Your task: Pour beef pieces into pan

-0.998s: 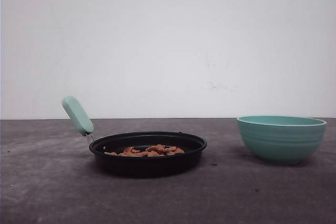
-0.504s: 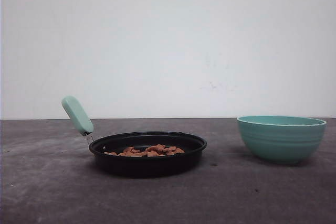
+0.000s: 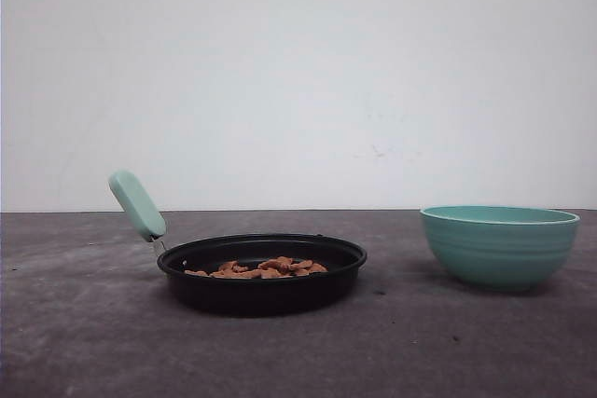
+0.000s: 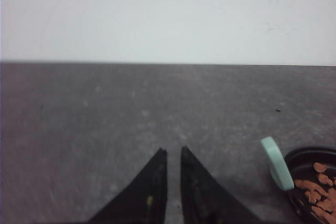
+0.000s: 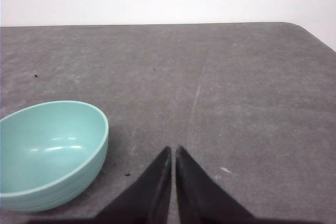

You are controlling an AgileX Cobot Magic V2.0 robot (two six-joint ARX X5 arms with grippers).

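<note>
left gripper (image 4: 171,153): fingers nearly pinched together with just a thin slit between them, nothing in there. It's hovering over bare table with the pan off to one side of it.

right gripper (image 5: 174,152): same deal, tips basically touching, carrying nothing. The bowl sits close beside it.

beef pieces (image 3: 258,268): already lying in the pan as a low, spread-out layer of little reddish-brown chunks. The left wrist view catches a few of them too, at the pan's edge.

how the beef would handle: my guess is light, loose and tumbly. Each bit is way too small to pinch one at a time, so you move them by tipping whatever holds them. They'd probably scatter or bounce if dumped from high up.

pan (image 3: 262,272): black, shallow, sits flat on the table left of center in the front view. Looks rigid, and I'd guess not very heavy.

pan handle (image 3: 137,204): short mint-green one, angled up and away to the left on a thin metal neck. That's the obvious place to grab; the rim is low and smooth, so I'd expect fingers to slip there.

bowl (image 3: 500,245): teal ribbed one, upright, well apart from the pan on the right. Right wrist view shows its inside empty. Smooth curved wall, so probably a rim pinch is the only decent hold.

table (image 3: 84,342): dark grey, a bit scuffed.

task status: looks done to me, beef's in the pan and the bowl's cleaned out.
</note>
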